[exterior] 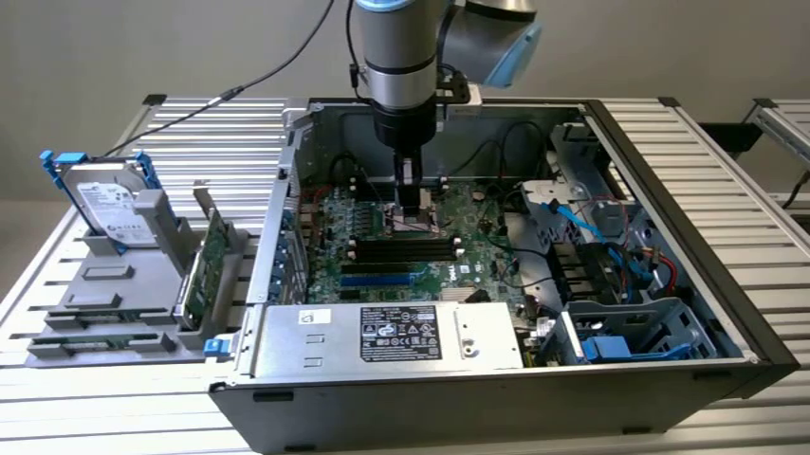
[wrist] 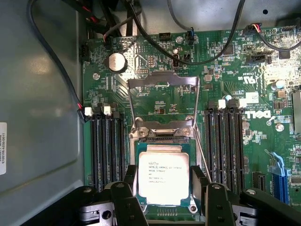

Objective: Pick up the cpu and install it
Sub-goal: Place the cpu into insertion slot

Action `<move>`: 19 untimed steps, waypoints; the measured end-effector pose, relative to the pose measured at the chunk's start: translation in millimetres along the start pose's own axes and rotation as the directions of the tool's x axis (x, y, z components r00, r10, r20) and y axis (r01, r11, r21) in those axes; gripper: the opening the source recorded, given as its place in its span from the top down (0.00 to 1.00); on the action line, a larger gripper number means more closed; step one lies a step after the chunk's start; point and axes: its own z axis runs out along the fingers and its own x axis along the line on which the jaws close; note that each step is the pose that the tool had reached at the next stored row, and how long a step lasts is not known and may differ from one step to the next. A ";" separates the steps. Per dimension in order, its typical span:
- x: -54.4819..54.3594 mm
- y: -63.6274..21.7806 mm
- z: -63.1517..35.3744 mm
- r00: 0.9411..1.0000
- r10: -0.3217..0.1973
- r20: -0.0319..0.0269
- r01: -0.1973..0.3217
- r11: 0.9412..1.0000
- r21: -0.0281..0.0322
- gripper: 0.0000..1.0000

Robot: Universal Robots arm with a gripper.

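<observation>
The cpu [wrist: 163, 178], a small square chip with a shiny silver-grey top and faint print, lies level in or just over the open socket on the green motherboard [wrist: 225, 75]. My gripper [wrist: 164, 179] straddles it, and its black fingers [wrist: 130, 181] press against two opposite edges. The socket's metal load plate [wrist: 163, 89] is swung open beyond the chip. In the exterior view the gripper [exterior: 411, 220] reaches straight down into the open computer case [exterior: 746, 332], low over the board's middle.
Black memory slots [wrist: 108, 150] flank the socket on both sides. Black cables [wrist: 207, 52] cross the board. A silver box with a black sticker [exterior: 393, 336] fills the case's front. A labelled hard drive [exterior: 112, 204] stands in a grey rack at the exterior view's left.
</observation>
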 end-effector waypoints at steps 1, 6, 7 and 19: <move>-0.1 -0.1 0.8 1.000 0.000 0.000 0.000 1.000 0.000 0.45; -0.4 -0.8 4.8 1.000 0.000 0.000 0.000 1.000 0.000 0.45; -0.4 -0.9 5.6 1.000 0.000 0.001 0.000 1.000 0.000 0.45; -1.1 -2.5 14.6 1.000 0.000 0.002 0.000 1.000 0.000 0.45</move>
